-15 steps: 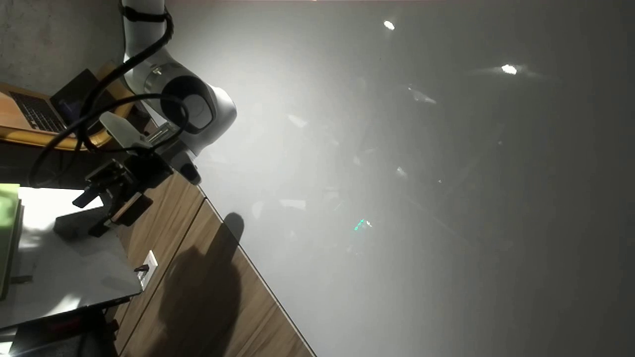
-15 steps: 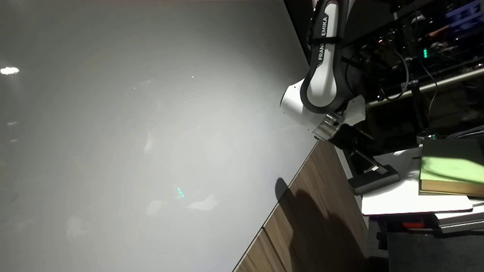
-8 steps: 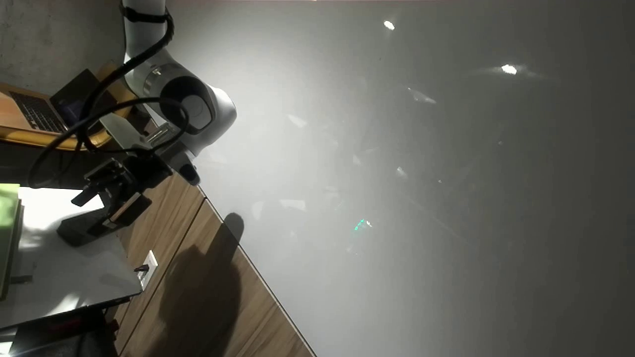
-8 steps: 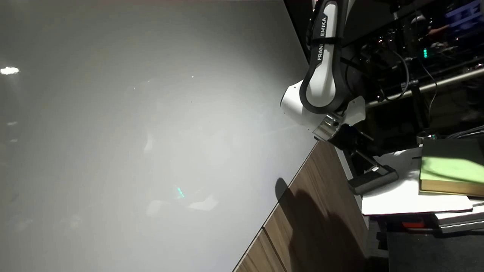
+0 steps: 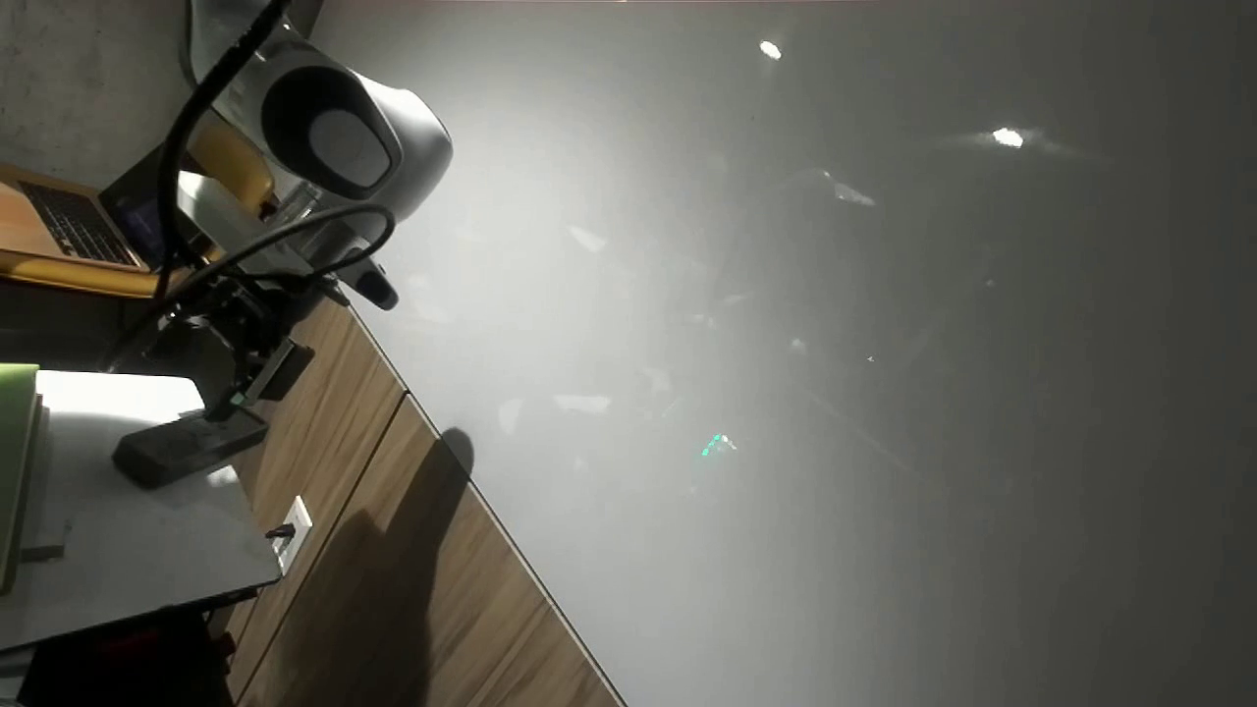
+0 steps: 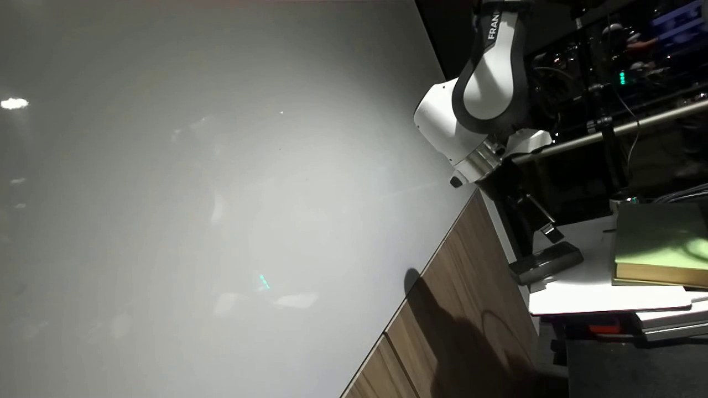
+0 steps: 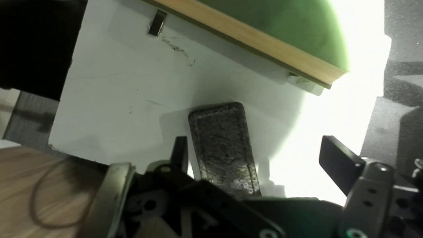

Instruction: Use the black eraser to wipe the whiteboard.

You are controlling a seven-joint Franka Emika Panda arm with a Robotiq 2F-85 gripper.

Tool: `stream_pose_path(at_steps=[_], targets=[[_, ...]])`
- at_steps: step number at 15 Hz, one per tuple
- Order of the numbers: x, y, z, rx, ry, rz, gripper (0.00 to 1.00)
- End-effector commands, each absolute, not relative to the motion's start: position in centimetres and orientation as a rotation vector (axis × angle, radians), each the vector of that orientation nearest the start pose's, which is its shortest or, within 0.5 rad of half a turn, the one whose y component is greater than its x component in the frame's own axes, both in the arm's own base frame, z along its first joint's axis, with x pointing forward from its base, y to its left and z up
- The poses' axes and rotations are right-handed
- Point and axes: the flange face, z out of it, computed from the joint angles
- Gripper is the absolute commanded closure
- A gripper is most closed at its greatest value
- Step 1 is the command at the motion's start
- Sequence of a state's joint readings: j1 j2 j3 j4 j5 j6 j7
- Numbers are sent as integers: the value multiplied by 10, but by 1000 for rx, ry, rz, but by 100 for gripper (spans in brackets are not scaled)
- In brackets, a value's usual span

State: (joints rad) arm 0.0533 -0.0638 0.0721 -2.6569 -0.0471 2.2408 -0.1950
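The black eraser (image 7: 222,142) lies flat on the white table top (image 7: 109,86). It shows in both exterior views (image 5: 187,450) (image 6: 546,262). My gripper (image 7: 254,148) is open and empty above it. In the wrist view the left finger is close beside the eraser's left edge and the right finger is well off to its right. The eraser's near end is hidden behind the gripper. In an exterior view a fingertip of the gripper (image 6: 552,232) is just above the eraser, apart from it. The large whiteboard (image 5: 786,295) (image 6: 249,193) shows light reflections and no dark scribbles that I can see.
A green book (image 7: 274,29) lies on the table beyond the eraser. A wooden panel (image 5: 471,589) with a socket (image 5: 295,535) runs between table and board. A laptop (image 5: 74,221) rests on a yellow chair. A metal bar (image 6: 652,119) stands behind the arm.
The eraser settled slightly between the earlier frames and has stayed put since. My gripper has stayed open, and the arm has moved up, with the fingers now apart from the eraser.
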Motion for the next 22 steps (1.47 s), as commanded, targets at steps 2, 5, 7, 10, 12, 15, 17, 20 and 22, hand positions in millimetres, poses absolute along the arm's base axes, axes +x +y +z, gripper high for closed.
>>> stream_pose_path(at_steps=[2, 5, 7, 10, 12, 15, 17, 20, 22], targets=[[344, 46, 252, -3015, -830, 293, 0], [372, 62, 261, -2988, -979, 113, 0], [378, 69, 260, -2970, -1035, 28, 0], [381, 75, 251, -2955, -1090, -16, 0], [382, 73, 241, -2954, -1106, -18, 0], [382, 67, 224, -2958, -1109, -9, 0], [382, 63, 214, -2963, -1113, -6, 0], [384, 57, 210, -2975, -1118, -23, 0], [387, 53, 212, -2977, -1132, -48, 0]])
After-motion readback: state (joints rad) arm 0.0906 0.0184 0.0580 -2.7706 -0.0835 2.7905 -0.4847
